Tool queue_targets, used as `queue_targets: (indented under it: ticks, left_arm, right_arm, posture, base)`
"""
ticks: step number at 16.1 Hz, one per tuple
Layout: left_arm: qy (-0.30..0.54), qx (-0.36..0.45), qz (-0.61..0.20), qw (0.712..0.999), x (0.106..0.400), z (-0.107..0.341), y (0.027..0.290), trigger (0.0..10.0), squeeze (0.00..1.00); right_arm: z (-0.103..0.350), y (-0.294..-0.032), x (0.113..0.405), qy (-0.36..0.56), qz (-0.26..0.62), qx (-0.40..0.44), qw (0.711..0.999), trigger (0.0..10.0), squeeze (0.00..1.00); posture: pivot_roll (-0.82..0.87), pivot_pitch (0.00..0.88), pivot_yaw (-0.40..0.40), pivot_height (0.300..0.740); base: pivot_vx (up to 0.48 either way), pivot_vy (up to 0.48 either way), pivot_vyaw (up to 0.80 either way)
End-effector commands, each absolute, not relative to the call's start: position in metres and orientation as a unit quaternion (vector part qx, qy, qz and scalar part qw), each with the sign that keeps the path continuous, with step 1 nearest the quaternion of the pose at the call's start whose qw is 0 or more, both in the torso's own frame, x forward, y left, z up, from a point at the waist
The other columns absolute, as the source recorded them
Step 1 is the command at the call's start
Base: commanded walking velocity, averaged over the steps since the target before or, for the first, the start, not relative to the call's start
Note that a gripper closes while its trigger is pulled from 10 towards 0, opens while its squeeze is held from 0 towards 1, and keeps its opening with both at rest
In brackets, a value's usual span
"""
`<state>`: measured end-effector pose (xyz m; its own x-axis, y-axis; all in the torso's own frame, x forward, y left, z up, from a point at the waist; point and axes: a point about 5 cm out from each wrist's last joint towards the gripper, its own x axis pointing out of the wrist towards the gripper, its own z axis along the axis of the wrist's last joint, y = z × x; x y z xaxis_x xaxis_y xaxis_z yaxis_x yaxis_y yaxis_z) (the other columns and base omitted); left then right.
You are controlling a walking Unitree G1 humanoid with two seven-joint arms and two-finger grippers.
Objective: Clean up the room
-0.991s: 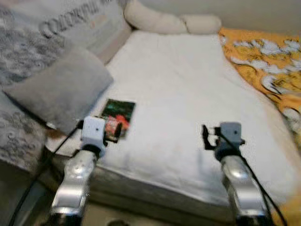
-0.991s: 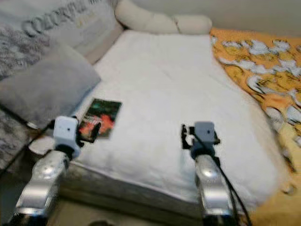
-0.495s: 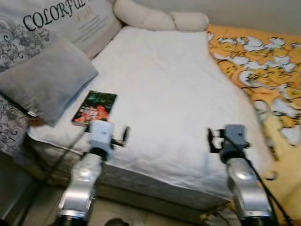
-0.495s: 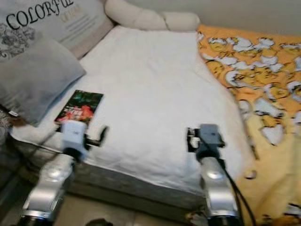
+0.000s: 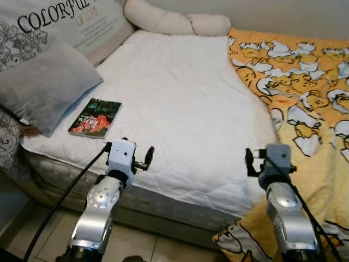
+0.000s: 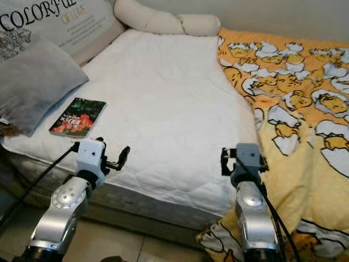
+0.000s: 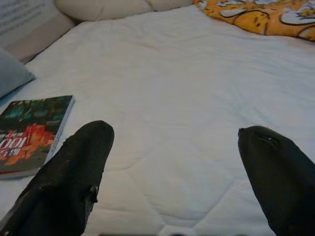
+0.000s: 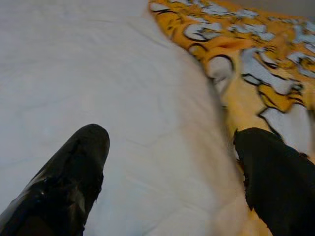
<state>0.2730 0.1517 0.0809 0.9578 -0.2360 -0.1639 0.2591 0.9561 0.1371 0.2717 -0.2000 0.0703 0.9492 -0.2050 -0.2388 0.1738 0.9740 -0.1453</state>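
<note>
Both claws hover spread and empty at the near edge of the white quilted mattress (image 5: pixel 185 103), the left gripper (image 7: pixel 177 162) just short of the dark, red-printed paperback book (image 5: pixel 95 117) lying flat beside the grey pillow (image 5: pixel 46 90), the right gripper (image 8: pixel 172 167) beside the orange patterned blanket (image 5: pixel 305 98).

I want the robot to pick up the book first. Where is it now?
The book lies flat on the white mattress near its front left corner, just beside the grey pillow, ahead and left of the open left gripper.
</note>
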Motion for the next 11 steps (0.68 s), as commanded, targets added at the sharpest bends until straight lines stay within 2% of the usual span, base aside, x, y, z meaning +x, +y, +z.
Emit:
queue_targets:
  ticks: [1, 4, 6, 9, 10, 11]
  left_arm:
    - [0.071, 0.082, -0.141, 0.984, 0.275, 0.084, 0.154, 10.0, 0.00]
    - [0.082, 0.101, -0.242, 0.961, 0.271, 0.083, 0.142, 10.0, 0.00]
    - [0.085, 0.123, -0.297, 0.943, 0.268, 0.082, 0.134, 10.0, 0.00]
    - [0.078, 0.122, -0.323, 0.935, 0.271, 0.087, 0.129, 10.0, 0.00]
    - [0.076, 0.124, -0.328, 0.933, 0.271, 0.089, 0.129, 10.0, 0.00]
    - [0.075, 0.125, -0.331, 0.932, 0.271, 0.090, 0.129, 10.0, 0.00]
  right_arm:
    - [0.073, -0.202, 0.278, 0.132, -0.102, -0.076, 0.983, 10.0, 1.00]
    - [0.071, -0.226, 0.297, 0.183, -0.150, -0.129, 0.963, 10.0, 1.00]
    - [0.072, -0.245, 0.307, 0.205, -0.190, -0.132, 0.951, 10.0, 1.00]
    - [0.075, -0.282, 0.318, 0.232, -0.259, -0.138, 0.927, 10.0, 1.00]
    - [0.074, -0.293, 0.317, 0.242, -0.276, -0.124, 0.922, 10.0, 0.53]
    - [0.074, -0.297, 0.316, 0.246, -0.284, -0.116, 0.920, 10.0, 0.00]
  posture:
    - [0.07, 0.000, -0.010, 0.740]
    - [0.06, 0.000, -0.005, 0.740]
    - [0.07, 0.000, -0.006, 0.740]
    - [0.07, 0.000, -0.002, 0.740]
    - [0.08, 0.000, -0.001, 0.740]
    - [0.08, 0.000, 0.000, 0.740]
  base:
    - [0.000, 0.000, 0.00]
    - [0.000, 0.000, 0.00]
    - [0.000, 0.000, 0.00]
    - [0.000, 0.000, 0.00]
    - [0.000, 0.000, 0.00]
    - [0.000, 0.000, 0.00]
